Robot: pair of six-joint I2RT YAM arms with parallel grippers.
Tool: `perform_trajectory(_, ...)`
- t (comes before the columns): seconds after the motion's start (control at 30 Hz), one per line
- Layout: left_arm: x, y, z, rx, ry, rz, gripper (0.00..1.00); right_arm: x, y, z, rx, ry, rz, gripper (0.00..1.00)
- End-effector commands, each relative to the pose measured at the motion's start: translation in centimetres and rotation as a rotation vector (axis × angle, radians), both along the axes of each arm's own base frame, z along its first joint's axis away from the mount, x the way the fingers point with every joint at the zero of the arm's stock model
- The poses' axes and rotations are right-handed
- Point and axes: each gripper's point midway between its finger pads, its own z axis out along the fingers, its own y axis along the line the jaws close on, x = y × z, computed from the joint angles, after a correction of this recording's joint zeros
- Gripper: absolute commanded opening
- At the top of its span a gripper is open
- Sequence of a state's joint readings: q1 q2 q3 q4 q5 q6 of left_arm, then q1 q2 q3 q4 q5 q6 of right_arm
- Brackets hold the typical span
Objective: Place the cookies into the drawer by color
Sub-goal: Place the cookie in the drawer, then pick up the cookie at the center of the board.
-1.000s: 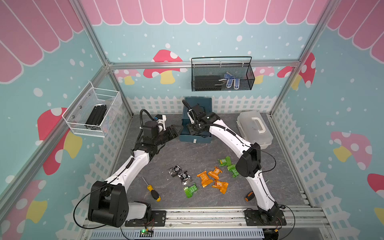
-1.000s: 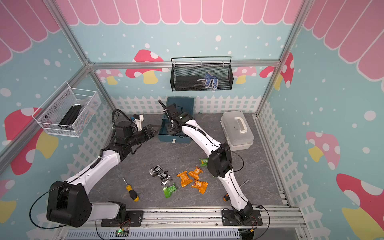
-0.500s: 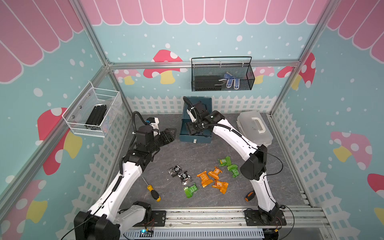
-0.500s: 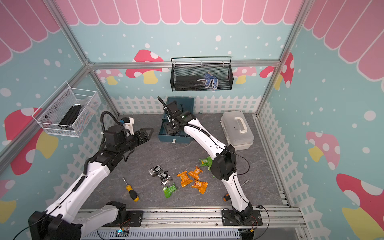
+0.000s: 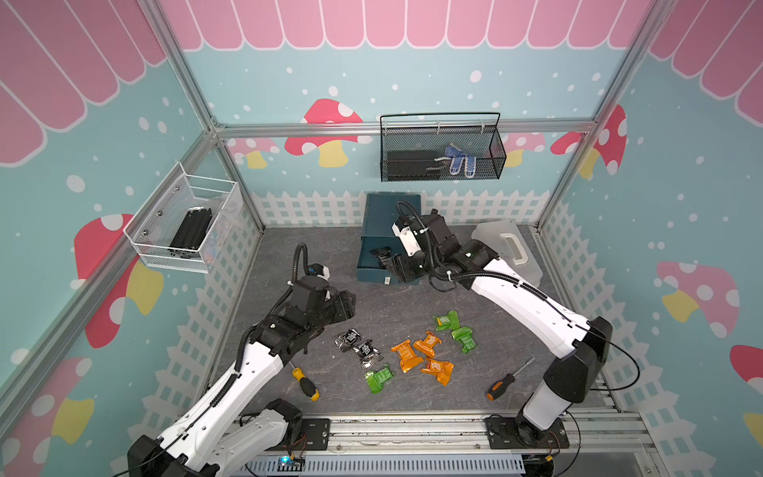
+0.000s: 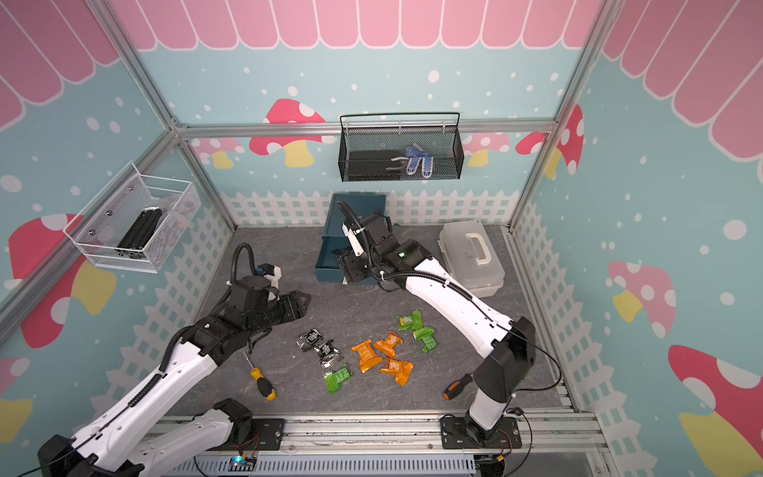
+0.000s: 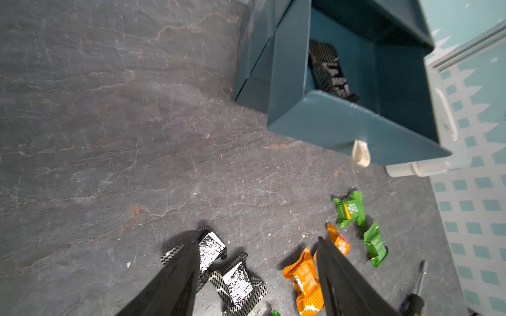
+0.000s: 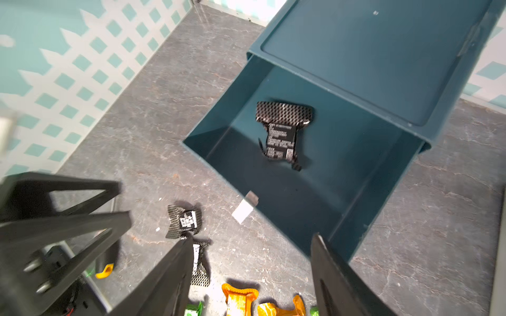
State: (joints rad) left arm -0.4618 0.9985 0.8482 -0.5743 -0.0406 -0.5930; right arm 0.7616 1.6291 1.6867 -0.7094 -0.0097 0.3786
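The dark teal drawer cabinet point(image 5: 392, 212) stands at the back with one drawer point(image 8: 276, 188) pulled out. One black-silver cookie point(image 8: 282, 134) lies inside it. On the floor lie two black-silver cookies point(image 5: 347, 338), three orange ones point(image 5: 406, 356) and three green ones point(image 5: 446, 321). My right gripper point(image 8: 252, 238) hangs open and empty over the drawer's front edge. My left gripper point(image 7: 260, 236) is open and empty, hovering just left of the black-silver cookies point(image 7: 210, 249).
A yellow-handled screwdriver point(image 5: 306, 386) lies by my left arm and an orange-handled one point(image 5: 500, 387) by my right arm's base. A translucent white case point(image 5: 512, 252) stands right of the cabinet. Wire baskets point(image 5: 441, 153) hang on the walls.
My left arm has swung back from the drawer's side toward the loose cookies. My right gripper has opened wider and drawn back over the drawer's front.
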Motion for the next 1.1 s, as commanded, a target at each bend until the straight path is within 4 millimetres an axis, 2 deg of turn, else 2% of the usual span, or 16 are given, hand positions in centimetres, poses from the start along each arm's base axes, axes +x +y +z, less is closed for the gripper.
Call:
perform_trajectory(0.0, -0.3, 0.5, -3.2, 0.1, 0.081, 0.01, 0.69, -1.9, -0.4, 1.9, 0.098, -0.048, 0.018, 0.7)
perform_trajectory(0.13, -0.3, -0.3, -6.5, 0.117, 0.132, 0.002, 0.68, -4.5, -1.0, 1.1, 0.14, -0.047, 0.061, 0.72)
perform_trajectory(0.5, 1.1, -1.1, -11.8, 0.228, 0.241, -0.043, 0.67, -9.4, -0.5, -4.0, 0.177, 0.045, 0.196, 0.72)
perform_trajectory(0.63, 1.3, -2.3, -14.0, 0.207, 0.294, -0.076, 0.64, -9.9, -0.9, -4.4, 0.182, 0.037, 0.199, 0.72)
perform_trajectory(0.77, 0.8, -2.5, -14.7, 0.223, 0.305, -0.081, 0.63, -10.2, -1.1, -3.7, 0.193, 0.02, 0.204, 0.71)
perform_trajectory(0.93, -0.3, -2.2, -15.4, 0.226, 0.333, -0.078, 0.63, -10.0, -1.7, -3.9, 0.179, 0.005, 0.179, 0.72)
perform_trajectory(1.07, -1.4, -0.8, -15.4, 0.284, 0.353, -0.038, 0.64, -10.0, -1.6, -4.1, 0.179, 0.008, 0.181, 0.72)
